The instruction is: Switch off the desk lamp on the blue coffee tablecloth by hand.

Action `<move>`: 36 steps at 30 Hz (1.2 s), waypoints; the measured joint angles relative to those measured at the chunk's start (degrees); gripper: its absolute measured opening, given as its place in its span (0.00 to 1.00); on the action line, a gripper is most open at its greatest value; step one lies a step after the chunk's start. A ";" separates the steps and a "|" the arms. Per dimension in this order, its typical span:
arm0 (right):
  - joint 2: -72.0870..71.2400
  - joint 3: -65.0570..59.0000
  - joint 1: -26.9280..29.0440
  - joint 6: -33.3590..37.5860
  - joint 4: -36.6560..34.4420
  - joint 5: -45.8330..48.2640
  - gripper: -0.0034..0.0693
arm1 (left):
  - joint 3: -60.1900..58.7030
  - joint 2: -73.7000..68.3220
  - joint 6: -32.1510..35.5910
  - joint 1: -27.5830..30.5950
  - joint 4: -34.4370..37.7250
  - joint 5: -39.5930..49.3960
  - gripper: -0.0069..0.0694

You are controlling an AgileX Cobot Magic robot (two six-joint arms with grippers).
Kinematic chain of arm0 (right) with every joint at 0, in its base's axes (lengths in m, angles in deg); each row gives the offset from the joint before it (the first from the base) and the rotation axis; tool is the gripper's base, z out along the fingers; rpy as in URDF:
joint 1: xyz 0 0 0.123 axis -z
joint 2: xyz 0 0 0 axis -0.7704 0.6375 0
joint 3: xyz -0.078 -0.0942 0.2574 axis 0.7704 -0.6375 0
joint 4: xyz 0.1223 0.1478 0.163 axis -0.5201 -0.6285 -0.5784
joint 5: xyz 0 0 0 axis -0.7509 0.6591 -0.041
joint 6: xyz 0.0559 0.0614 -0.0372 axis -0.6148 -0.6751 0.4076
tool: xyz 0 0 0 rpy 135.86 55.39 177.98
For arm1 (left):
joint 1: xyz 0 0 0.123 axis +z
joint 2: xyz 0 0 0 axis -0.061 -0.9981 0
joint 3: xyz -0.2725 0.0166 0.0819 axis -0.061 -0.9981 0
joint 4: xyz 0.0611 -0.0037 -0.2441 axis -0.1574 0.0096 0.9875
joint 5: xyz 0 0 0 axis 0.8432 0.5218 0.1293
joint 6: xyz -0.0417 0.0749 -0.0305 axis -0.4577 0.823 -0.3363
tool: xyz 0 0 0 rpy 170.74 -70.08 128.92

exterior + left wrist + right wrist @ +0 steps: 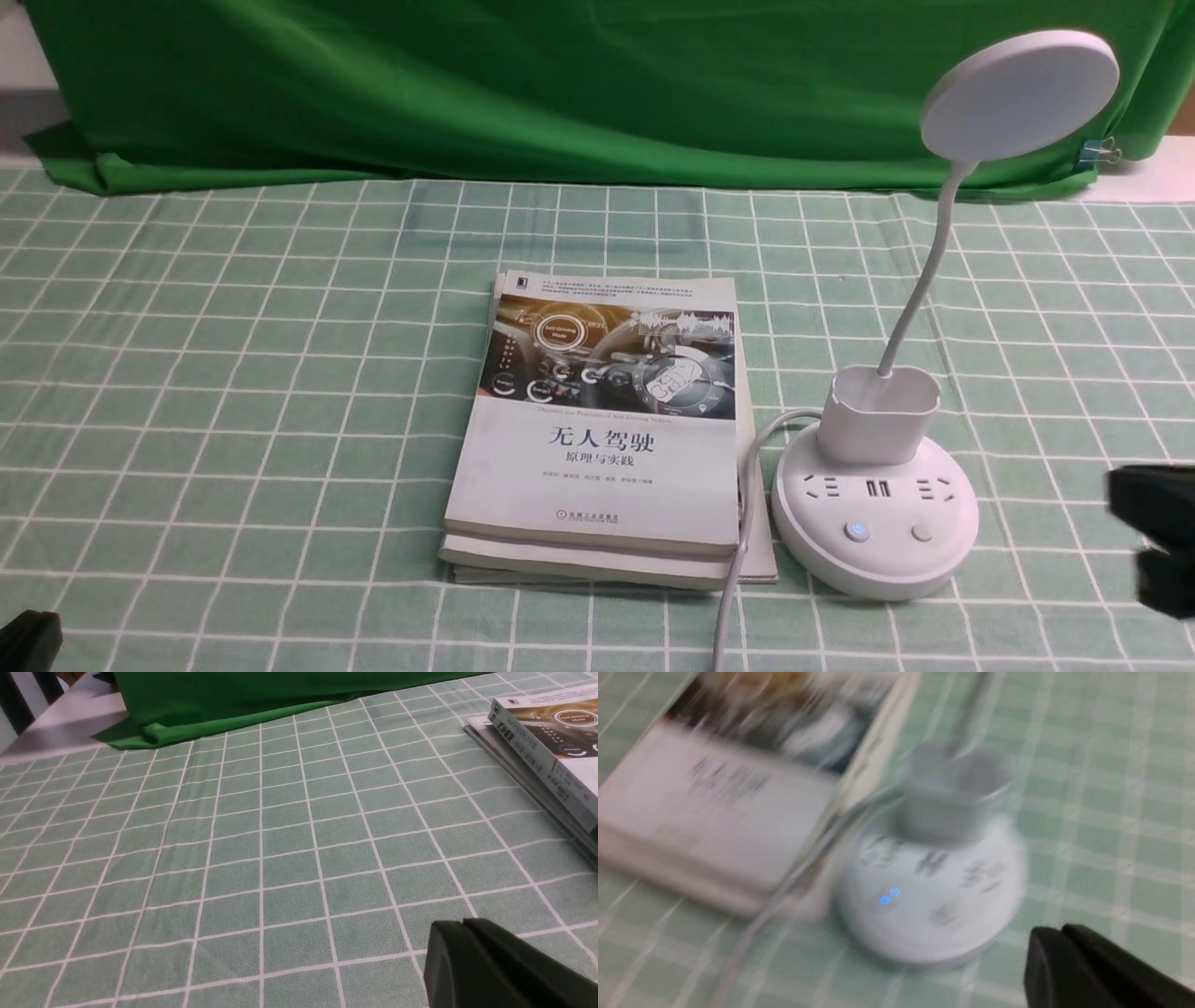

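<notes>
There's the green backdrop cloth (560,84), hanging across the whole far edge of the surface (1156,175), its hem bunched in folds at the far left corner. Bare pale surface peeks out at both far corners. A small clip (1102,149) grips the cloth at far right. Soft, even light.

Left half of table: bare blue coffee tablecloth (233,373), open back to the green backdrop (560,84).
Centre: low, flat stack of books (597,439).
Beside books: white cable (739,560) fills the narrow gap to the desk lamp (875,527).
Lamp base, near side: open above.
Right of base: bare cloth up to the right gripper (1153,537).
</notes>
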 joint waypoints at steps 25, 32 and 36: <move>-39.52 -27.21 12.15 1.05 0.49 -12.79 0.08 | 0.00 0.00 0.00 0.00 0.00 -0.02 0.09; -39.52 -27.21 12.15 1.05 0.49 -12.72 0.12 | 0.00 0.00 0.00 0.00 0.00 -0.02 0.09; -39.52 -27.21 12.15 1.05 0.49 -12.72 0.14 | 0.00 0.00 0.00 0.00 0.00 -0.02 0.09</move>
